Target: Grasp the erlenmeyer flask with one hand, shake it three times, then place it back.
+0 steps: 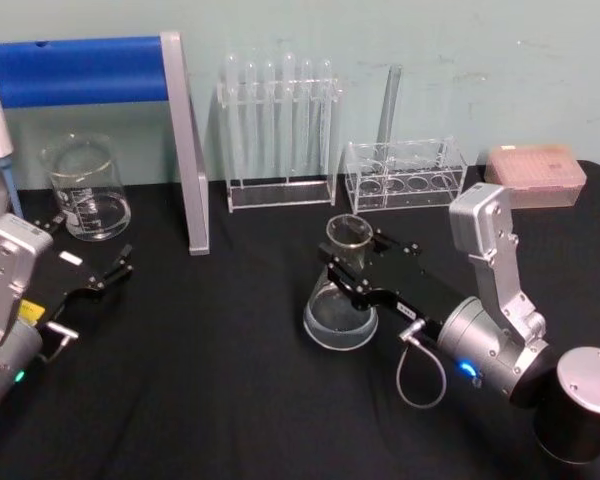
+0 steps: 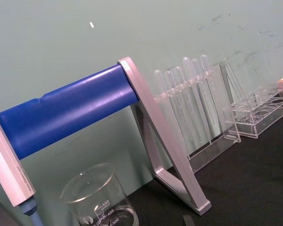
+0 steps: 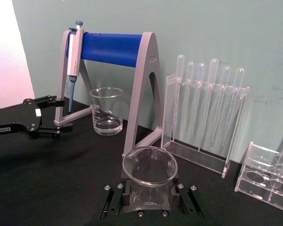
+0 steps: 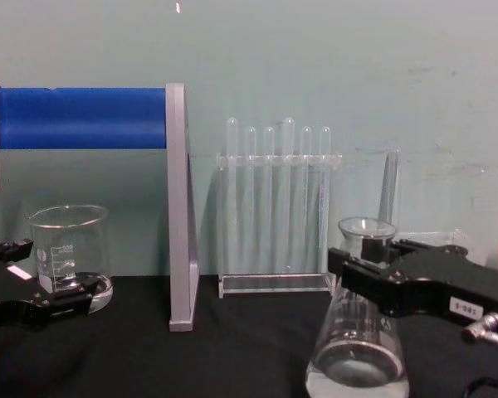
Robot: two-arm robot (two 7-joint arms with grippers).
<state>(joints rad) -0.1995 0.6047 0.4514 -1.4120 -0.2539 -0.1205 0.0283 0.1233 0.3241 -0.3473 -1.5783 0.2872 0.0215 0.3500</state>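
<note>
Black table (image 1: 230, 380) | right tool (image 1: 352, 256) clamps erlenmeyer flask (image 1: 338, 320) neck, mid-table | left tool (image 1: 94, 240) spread, left edge

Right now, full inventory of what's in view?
erlenmeyer flask: 1, clear, centre-right
beaker: 1, clear, rear left
test tube rack: 1, clear, six tubes, rear centre
low rack: 1, clear, rear right
box: 1, pink, far right
pipette stand: 1, blue and grey, rear left
pipette: 1, grey, on stand
table: 1, black cover
left end effector: 1, black, open, by beaker
right end effector: 1, black, shut on flask neck
</note>
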